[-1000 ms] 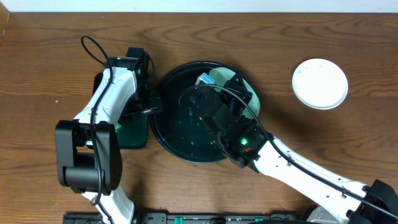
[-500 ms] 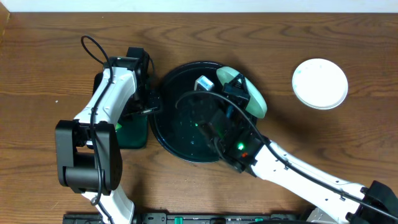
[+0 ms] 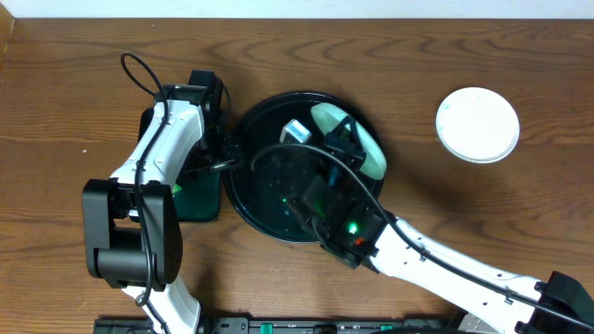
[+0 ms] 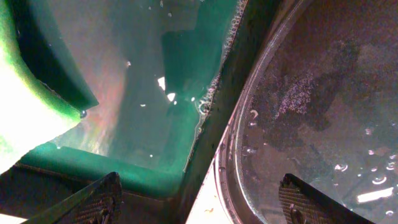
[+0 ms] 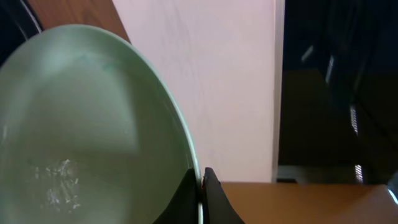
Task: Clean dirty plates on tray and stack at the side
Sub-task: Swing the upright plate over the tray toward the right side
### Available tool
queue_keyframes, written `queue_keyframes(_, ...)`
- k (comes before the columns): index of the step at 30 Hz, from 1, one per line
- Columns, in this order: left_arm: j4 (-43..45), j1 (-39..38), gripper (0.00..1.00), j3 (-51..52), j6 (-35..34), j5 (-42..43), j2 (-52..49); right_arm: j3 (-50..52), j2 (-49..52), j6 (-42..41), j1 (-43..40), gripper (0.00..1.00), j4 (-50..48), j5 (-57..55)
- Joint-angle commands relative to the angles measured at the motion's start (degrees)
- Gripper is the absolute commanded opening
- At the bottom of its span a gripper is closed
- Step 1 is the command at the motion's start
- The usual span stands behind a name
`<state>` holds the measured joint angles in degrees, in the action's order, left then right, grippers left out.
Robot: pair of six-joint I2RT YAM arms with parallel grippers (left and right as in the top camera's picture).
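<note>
A pale-aqua plate stands tilted over the right side of the black tray, held by its rim in my shut right gripper. In the right wrist view the plate fills the left half, and the right gripper pinches its edge between both fingers. The plate's face is wet and streaked. A second, white plate lies flat on the table at the right. My left gripper is open and holds nothing. In the left wrist view the left gripper straddles the tray's rim.
A dark green rectangular tray holding water sits right against the black tray's left side. In the left wrist view a yellow-green sponge lies in this green tray. Bare wooden table lies between the black tray and the white plate.
My right arm has drawn back toward the front left, and the pale-aqua plate it holds has shifted and tilted a little. The left arm has not moved.
</note>
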<state>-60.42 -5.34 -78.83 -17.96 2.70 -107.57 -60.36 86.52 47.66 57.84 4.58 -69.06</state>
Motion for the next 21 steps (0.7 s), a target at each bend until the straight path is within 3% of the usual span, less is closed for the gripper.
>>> queue_keyframes(1, -0.3, 0.0, 0.81, -1.2, 0.1, -0.1, 1.3, -0.3, 0.2, -8.3, -0.8, 0.01, 1.7, 4.5)
queue_keyframes(5, -0.4, 0.0, 0.81, -1.2, 0.1, -0.1, 1.3, -0.3, 0.1, -8.5, 2.6, 0.01, 2.6, 0.2)
queue_keyframes(8, -0.3, 0.0, 0.81, -1.2, 0.1, -0.1, 1.3, -0.3, 0.3, -13.3, 0.0, 0.01, 4.0, 7.0)
queue_keyframes(11, -0.4, 0.0, 0.81, -1.2, 0.1, -0.1, 1.3, -0.3, 0.2, -11.6, 3.0, 0.01, 4.0, -1.3)
queue_keyframes(14, -0.3, 0.0, 0.81, -1.2, 0.1, -0.1, 1.3, -0.2, 0.1, -15.7, 1.5, 0.01, 6.1, 7.1)
queue_keyframes(16, -0.2, 0.0, 0.81, -1.2, 0.1, -0.1, 1.3, -0.3, -0.2, -17.2, 2.0, 0.01, 6.8, 3.1)
queue_keyframes(19, -0.2, 0.0, 0.81, -1.2, 0.1, -0.1, 1.3, -0.3, -0.4, -22.7, 1.4, 0.01, 8.9, 8.3)
queue_keyframes(21, -0.2, 0.0, 0.81, -1.2, 0.1, -0.1, 1.3, -0.3, -0.4, -31.4, -0.7, 0.01, 13.1, 12.7)
